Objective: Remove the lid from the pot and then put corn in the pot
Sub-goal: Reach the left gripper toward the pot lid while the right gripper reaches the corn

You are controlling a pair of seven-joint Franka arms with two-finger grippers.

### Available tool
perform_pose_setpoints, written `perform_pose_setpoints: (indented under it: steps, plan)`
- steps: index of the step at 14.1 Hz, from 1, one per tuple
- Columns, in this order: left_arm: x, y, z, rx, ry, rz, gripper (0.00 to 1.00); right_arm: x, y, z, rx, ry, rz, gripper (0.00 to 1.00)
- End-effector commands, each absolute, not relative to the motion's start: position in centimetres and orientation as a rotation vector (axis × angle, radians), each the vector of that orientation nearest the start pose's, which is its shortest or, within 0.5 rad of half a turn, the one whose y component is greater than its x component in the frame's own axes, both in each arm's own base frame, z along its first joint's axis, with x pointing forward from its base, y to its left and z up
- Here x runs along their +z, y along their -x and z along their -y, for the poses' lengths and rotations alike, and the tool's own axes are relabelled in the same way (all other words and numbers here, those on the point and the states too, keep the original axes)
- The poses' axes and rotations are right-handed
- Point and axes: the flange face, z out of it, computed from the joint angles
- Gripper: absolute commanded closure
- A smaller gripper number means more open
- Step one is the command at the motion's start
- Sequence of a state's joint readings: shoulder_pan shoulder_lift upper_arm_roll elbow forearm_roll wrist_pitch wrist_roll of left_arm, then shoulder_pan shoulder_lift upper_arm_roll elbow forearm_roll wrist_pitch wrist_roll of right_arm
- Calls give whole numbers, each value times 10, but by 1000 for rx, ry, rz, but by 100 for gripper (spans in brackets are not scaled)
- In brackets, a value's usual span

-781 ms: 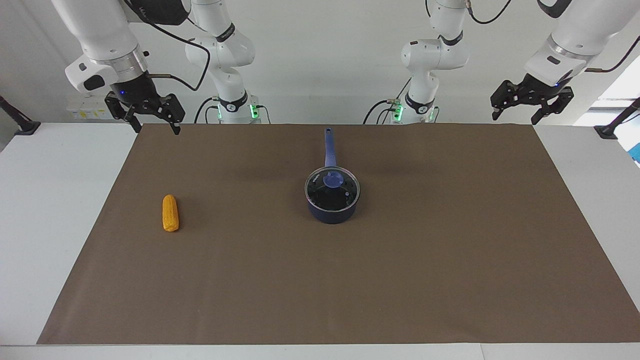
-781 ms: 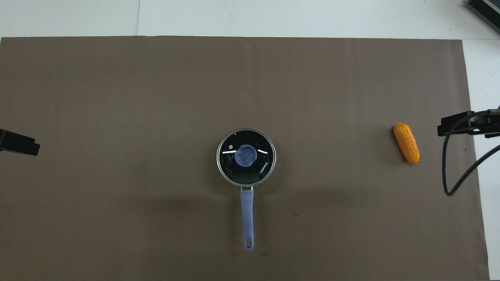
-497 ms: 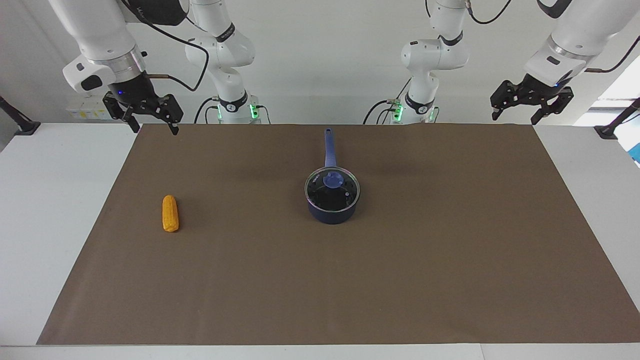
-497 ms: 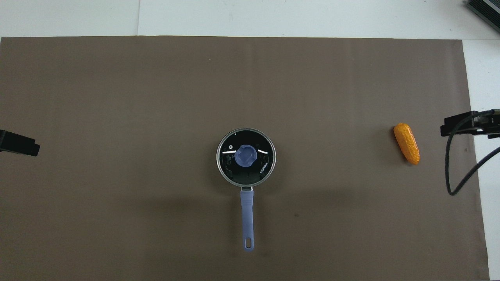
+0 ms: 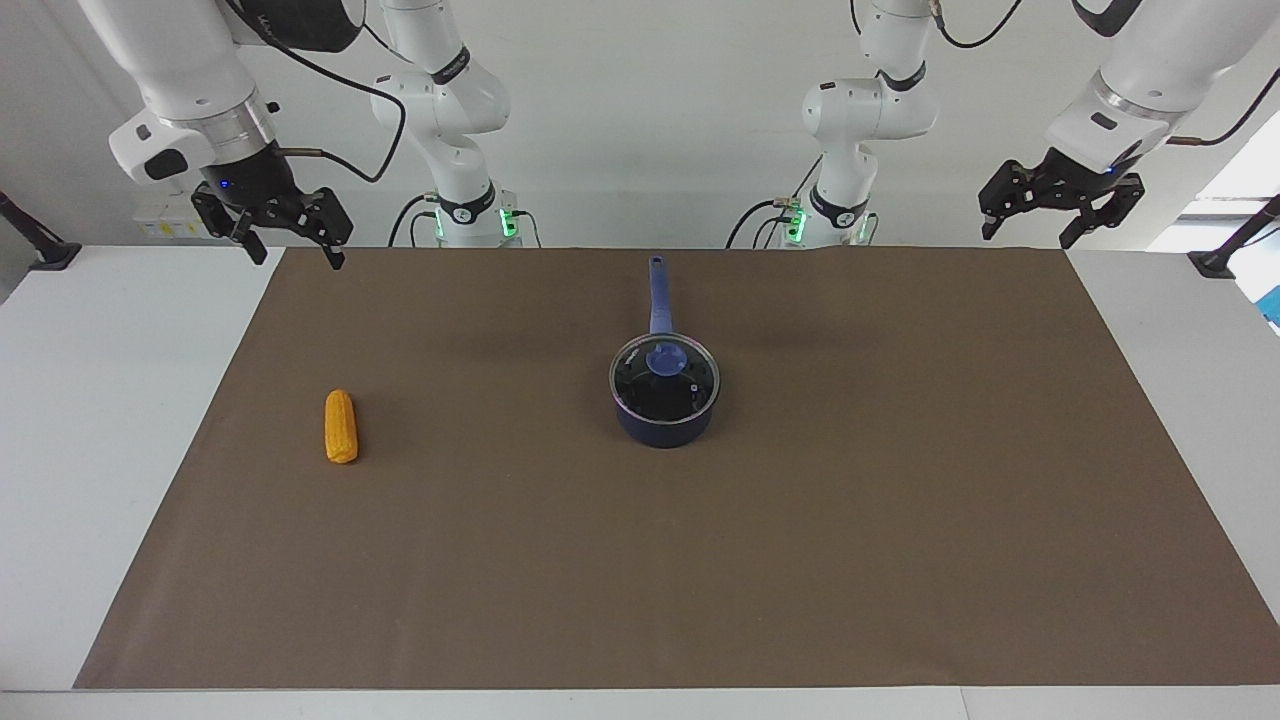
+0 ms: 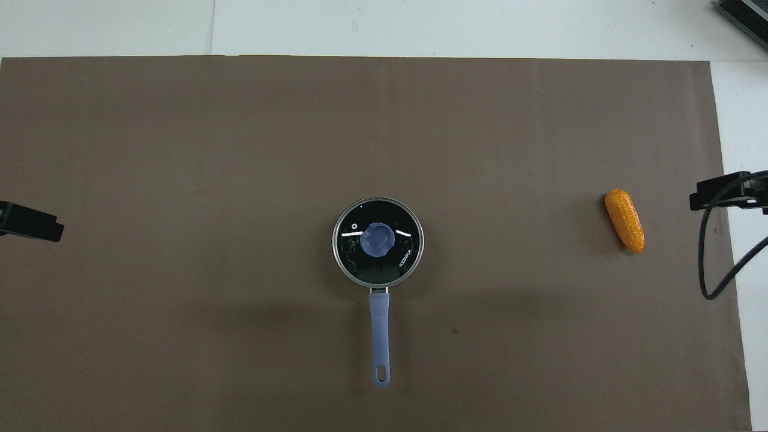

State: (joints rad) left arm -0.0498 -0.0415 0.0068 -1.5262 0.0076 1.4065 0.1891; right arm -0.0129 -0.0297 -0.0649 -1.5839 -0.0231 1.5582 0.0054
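The dark blue pot [image 5: 664,418] stands in the middle of the brown mat, its long handle [image 5: 658,292] pointing toward the robots. The glass lid [image 5: 665,375] with its blue knob [image 6: 377,239] sits on the pot. The yellow-orange corn [image 5: 341,426] lies on the mat toward the right arm's end, also in the overhead view [image 6: 624,220]. My right gripper [image 5: 296,256] hangs open and empty in the air over the mat's edge, apart from the corn. My left gripper [image 5: 1027,238] hangs open and empty over the mat's edge at the left arm's end.
The brown mat [image 5: 800,560] covers most of the white table [image 5: 90,400]. A black cable [image 6: 711,264] loops down from the right arm's wrist. Both arm bases [image 5: 470,215] stand at the robots' edge of the table.
My right gripper has drifted a little outward toward the right arm's end of the table. The left gripper, pot, lid and corn have hardly moved.
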Motion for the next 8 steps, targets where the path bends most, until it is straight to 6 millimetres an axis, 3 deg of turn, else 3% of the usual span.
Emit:
perform_pose_setpoints:
  steps: [1, 4, 8]
  plan:
    - [641, -521, 49, 147, 3113, -403, 0, 617, -537, 54, 44, 3161, -29, 0]
    - [618, -522, 99, 132, 3108, -374, 0, 572, -550, 68, -33, 3151, 160, 0]
    - [591, -523, 162, 89, 3099, -419, 0, 504, -589, 72, -46, 3143, 386, 0]
